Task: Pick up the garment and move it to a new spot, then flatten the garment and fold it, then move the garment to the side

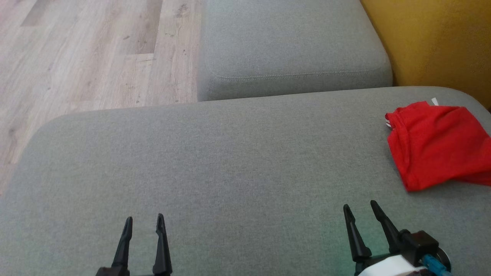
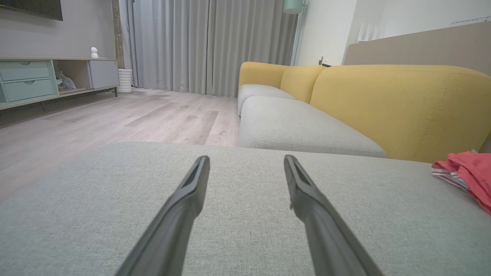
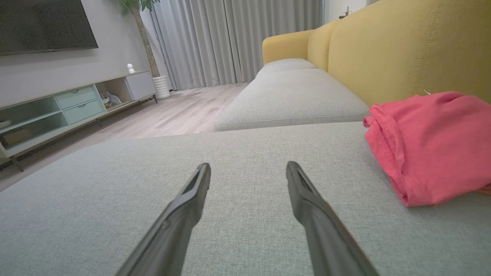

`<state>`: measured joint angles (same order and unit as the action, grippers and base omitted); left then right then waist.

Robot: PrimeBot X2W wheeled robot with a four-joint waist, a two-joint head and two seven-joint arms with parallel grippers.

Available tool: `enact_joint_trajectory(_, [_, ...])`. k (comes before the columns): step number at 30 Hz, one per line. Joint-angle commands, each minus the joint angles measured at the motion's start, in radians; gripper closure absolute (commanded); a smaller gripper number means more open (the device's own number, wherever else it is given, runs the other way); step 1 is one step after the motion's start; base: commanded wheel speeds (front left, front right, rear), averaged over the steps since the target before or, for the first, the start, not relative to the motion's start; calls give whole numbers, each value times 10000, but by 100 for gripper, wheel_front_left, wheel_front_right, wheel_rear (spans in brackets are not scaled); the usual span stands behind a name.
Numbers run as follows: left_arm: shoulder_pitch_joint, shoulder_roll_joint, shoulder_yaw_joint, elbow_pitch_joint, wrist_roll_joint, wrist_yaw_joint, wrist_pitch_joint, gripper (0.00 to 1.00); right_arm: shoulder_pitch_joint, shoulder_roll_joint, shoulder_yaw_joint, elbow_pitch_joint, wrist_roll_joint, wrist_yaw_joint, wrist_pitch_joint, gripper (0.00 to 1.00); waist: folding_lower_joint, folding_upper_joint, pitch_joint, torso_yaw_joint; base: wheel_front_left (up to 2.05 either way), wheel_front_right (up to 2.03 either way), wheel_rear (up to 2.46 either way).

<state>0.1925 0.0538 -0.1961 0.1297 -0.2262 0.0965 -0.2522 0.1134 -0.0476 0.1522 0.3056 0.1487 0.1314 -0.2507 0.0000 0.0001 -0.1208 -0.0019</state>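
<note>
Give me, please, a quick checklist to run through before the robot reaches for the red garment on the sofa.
1. Is the right claw open and empty: ok.
2. Is the left claw open and empty: ok.
3. Does the garment lie on the seat, apart from both claws: ok.
4. Is the seat bare between right claw and garment: ok.
5. Is the whole garment in the head view: not ok, the right edge cuts it off.
6. Is the garment spread flat: not ok, it is bunched.
</note>
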Motion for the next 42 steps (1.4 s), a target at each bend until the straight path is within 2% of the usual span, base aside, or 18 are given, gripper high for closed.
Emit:
enact_joint_trajectory(1, [-259, -36, 331, -301, 134, 27, -95, 0, -275, -27, 180, -342, 37, -7, -110, 0, 0, -1, -5, -8, 0, 0, 0])
enact_joint_trajectory(5, [-208, -36, 246, -129, 178, -17, -95, 0, -246, -27, 126, -415, 83, -7, -110, 0, 0, -1, -31, -34, 0, 0, 0])
enact_joint_trajectory(6, [31, 2, -14, 163, 95, -10, 1, 100, 10, 0, -58, -61, 12, 0, 0, 100, 0, -1, -32, -35, 0, 0, 0])
enact_joint_trajectory(9, [108, -4, -18, 640, 67, -10, 47, 100, 110, 2, -22, 365, 29, 0, 14, 100, 0, -1, -34, -37, 0, 0, 0])
enact_joint_trajectory(42, [-714, 142, 595, 796, -3786, -607, 834, 100, -491, -173, -491, 94, 4078, -2, 789, 100, 0, -1, 303, -22, 0, 0, 0])
